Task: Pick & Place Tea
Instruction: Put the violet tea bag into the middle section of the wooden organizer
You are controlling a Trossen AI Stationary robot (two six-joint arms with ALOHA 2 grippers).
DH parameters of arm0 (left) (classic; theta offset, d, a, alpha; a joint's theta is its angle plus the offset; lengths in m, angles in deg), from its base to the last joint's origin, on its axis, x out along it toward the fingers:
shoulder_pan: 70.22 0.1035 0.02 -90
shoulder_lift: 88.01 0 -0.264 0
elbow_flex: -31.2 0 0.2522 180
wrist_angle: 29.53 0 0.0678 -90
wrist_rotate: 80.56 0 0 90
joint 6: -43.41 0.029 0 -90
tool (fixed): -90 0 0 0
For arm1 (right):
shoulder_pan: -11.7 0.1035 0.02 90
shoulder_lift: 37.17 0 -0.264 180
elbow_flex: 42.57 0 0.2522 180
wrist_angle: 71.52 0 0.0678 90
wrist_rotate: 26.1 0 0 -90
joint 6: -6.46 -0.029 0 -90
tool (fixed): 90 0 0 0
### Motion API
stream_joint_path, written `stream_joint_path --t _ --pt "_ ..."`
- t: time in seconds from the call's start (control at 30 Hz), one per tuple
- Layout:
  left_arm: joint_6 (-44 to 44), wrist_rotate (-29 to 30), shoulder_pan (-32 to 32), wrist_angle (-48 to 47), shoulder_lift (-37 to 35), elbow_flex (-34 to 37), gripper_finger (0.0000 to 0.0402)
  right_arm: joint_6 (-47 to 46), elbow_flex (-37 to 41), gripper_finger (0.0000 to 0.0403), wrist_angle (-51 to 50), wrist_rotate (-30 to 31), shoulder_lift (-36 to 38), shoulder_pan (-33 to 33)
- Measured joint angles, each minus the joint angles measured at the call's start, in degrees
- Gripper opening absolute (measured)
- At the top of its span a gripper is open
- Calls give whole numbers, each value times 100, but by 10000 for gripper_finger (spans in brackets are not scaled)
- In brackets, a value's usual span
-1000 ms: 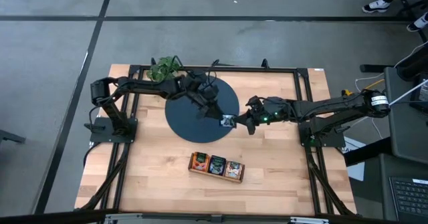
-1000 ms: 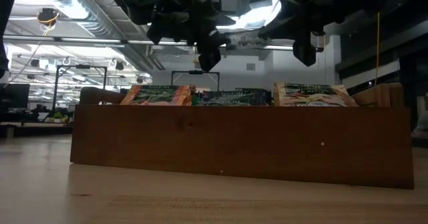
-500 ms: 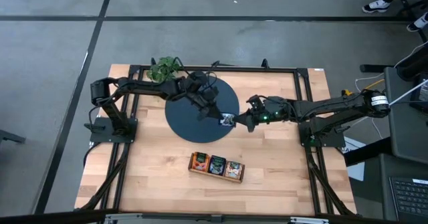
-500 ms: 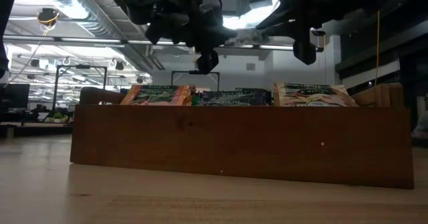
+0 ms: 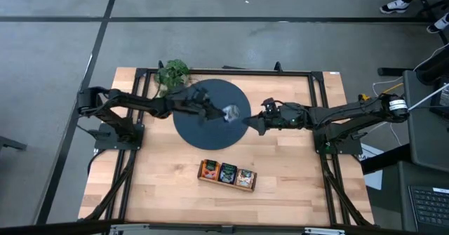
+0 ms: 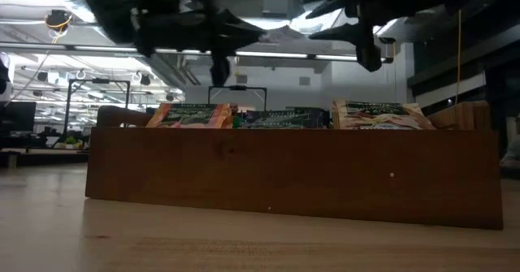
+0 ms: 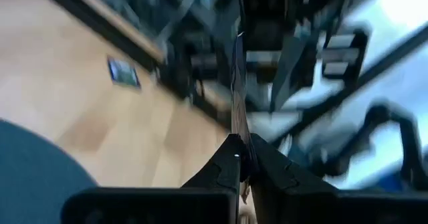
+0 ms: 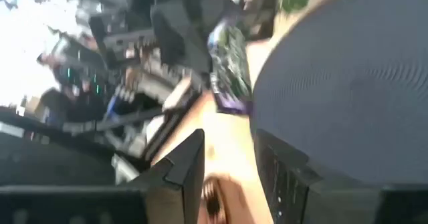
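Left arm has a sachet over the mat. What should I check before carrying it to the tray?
1. Left claw shut on the sachet: ok.
2. Right claw open and off the sachet: ok.
3. Right claw well away from the left arm's path: not ok, it sits close beside the sachet.
4. Sachet lifted off the mat: ok, the right wrist view shows it in the air.
5. Tray level on the table: ok.
6. Free room in the tray: cannot tell, all three compartments hold sachets.
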Motion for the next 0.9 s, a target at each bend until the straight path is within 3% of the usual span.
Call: stream_joint_path --t 0.17,0.27,0.7,0.9 --pt "-721 1487 -43 1635 -117 630 9 199 0 133 594 707 0 51" --pt "-947 2100 -31 2370 18 629 9 329 0 133 840 927 2 49" --pt "-991 1597 -253 2488 935 -858 12 749 0 133 1142 1448 2 44" --pt "-1124 1601 -262 2463 1070 -963 12 1245 0 133 1696 1458 2 43"
